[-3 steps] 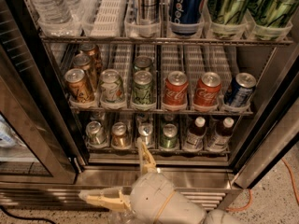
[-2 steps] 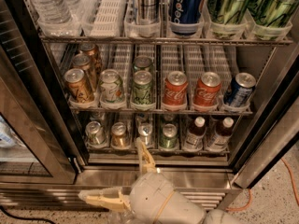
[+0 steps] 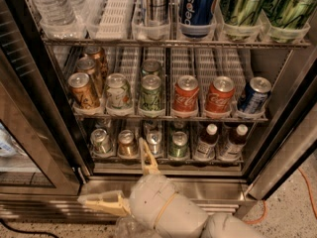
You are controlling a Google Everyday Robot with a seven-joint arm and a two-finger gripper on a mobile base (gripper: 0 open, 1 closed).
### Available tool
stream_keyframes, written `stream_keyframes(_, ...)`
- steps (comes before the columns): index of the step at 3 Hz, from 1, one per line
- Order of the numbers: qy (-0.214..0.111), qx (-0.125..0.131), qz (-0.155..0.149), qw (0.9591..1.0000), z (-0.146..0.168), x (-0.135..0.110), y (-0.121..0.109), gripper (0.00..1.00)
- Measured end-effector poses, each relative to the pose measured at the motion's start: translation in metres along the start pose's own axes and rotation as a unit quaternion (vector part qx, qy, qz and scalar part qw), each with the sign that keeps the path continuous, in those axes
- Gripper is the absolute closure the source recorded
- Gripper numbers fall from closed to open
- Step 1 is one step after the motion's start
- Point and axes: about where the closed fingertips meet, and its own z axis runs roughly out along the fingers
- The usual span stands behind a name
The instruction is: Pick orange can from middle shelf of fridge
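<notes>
Three orange cans stand in the leftmost lane of the middle shelf (image 3: 168,117) of the fridge (image 3: 277,148), whose door is open. The front orange can (image 3: 83,89) is at the lane's clear stop, with the second (image 3: 91,70) and third (image 3: 98,56) behind it. My gripper (image 3: 111,171) is low in front of the fridge's steel base, below the bottom rack and well below the orange cans. It is open and empty, with one tan finger (image 3: 146,156) pointing up and the other (image 3: 101,203) pointing left.
On the same shelf stand a pale green-and-white can (image 3: 117,90), green cans (image 3: 151,93), two red Coca-Cola cans (image 3: 185,95), and a blue can (image 3: 253,96). Tall cans and water bottles fill the rack above. Small cans and bottles (image 3: 205,143) fill the rack below. An orange cable (image 3: 306,192) lies on the floor at right.
</notes>
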Motion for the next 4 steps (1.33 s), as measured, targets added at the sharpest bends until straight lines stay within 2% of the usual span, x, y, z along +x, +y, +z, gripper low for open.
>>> stream_keyframes(2,-0.010,-0.011,-0.004,0.9999,0.044,-0.005,-0.025,0.00)
stream_keyframes(4,-0.027,-0.003,-0.027,0.9993,0.085,-0.022,-0.039,0.00)
